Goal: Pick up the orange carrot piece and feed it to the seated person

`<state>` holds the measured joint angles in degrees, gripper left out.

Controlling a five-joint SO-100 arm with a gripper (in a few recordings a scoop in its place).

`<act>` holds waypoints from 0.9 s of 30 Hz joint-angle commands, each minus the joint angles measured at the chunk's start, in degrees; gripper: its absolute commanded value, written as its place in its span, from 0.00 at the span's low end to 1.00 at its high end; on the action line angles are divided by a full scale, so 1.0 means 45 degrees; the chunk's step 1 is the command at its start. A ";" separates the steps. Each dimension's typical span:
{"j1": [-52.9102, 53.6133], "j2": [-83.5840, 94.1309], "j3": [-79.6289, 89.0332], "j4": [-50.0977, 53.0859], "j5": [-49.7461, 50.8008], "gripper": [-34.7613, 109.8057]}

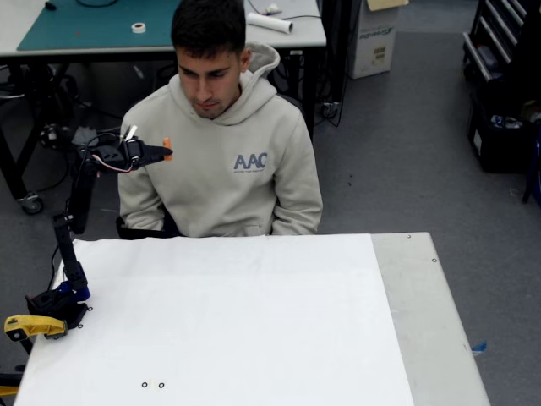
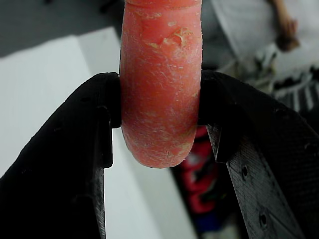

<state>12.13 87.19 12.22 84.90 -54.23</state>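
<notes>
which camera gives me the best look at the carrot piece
The wrist view: the orange carrot piece fills the frame's middle, clamped between the black fingers, its scuffed skin plain. In the fixed view it is a small orange speck at the gripper tip.

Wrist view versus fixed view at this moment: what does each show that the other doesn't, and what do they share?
Wrist view alone: the carrot piece's flaky, scratched skin, pinched at both sides between the black fingers. Fixed view alone: the seated person's head and hoodie, looking down, the raised arm, and the white table. Both: the gripper shut on the carrot piece, lifted off the table.
</notes>
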 commanded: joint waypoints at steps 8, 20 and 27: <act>-0.1328 -0.4004 -0.6953 0.0039 -0.3223 0.22; -0.1484 -0.6230 -0.6992 -0.5547 -0.3555 0.22; -0.1484 -0.8008 -0.6953 -0.8574 -0.3672 0.22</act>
<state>5.19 50.98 -15.47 51.42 -69.96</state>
